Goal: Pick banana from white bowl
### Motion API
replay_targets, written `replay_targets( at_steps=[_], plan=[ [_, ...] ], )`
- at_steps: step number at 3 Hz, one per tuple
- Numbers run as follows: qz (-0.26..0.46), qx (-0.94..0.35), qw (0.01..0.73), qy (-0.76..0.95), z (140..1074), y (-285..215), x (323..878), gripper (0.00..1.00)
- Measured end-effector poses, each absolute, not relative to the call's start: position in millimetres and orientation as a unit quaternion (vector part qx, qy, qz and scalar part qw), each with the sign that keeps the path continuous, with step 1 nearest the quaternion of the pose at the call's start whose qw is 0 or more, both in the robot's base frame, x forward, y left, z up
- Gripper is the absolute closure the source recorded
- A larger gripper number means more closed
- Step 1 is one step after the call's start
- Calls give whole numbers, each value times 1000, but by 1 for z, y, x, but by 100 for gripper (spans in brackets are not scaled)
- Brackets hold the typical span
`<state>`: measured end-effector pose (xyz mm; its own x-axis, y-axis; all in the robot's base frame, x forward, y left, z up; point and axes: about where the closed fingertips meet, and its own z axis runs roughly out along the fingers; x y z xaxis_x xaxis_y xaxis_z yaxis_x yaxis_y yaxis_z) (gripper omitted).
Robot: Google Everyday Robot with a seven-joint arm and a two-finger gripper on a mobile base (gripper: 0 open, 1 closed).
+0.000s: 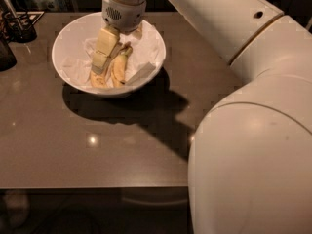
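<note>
The white bowl [73, 43] stands at the back left of the table, lined with crumpled white paper. Two bananas lie in it side by side. The banana [119, 66], deep yellow with a dark stem end pointing to the back, lies in the middle. A second banana [96, 80] lies just left of it, partly covered. My gripper [100, 66] reaches down into the bowl from the back, its tip low over the left banana and just left of the dark-stemmed one.
A dark holder with utensils [18, 26] and a dark container [6, 55] stand at the table's far left, beside the bowl. My large white arm [253, 106] fills the right side. The table's front edge [97, 186] runs along the bottom.
</note>
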<state>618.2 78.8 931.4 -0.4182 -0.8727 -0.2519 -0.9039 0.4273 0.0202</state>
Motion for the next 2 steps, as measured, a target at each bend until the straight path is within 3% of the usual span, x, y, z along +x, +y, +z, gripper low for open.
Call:
replay_targets(
  at_steps=[2],
  plan=[
    [108, -505, 117, 848, 920, 87, 624, 0]
  ],
)
